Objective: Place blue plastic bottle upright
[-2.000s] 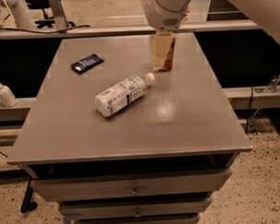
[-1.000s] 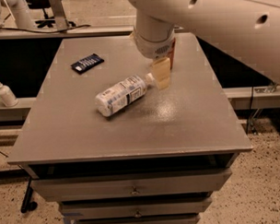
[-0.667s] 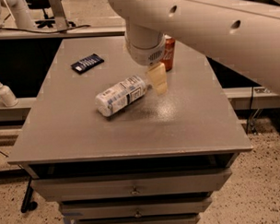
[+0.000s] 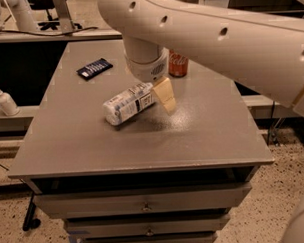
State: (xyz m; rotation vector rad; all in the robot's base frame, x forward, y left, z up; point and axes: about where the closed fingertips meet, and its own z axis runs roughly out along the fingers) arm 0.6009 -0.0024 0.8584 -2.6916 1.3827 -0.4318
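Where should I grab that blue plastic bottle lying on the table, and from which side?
Probably across the labelled middle of the blue plastic bottle, coming down from above: it lies on its side, so both long flanks are free. The end effector hangs at its end nearer the red can, hiding the cap.

dim warm light, tabletop (image 4: 202, 141) glare beside gripper (image 4: 164, 96)
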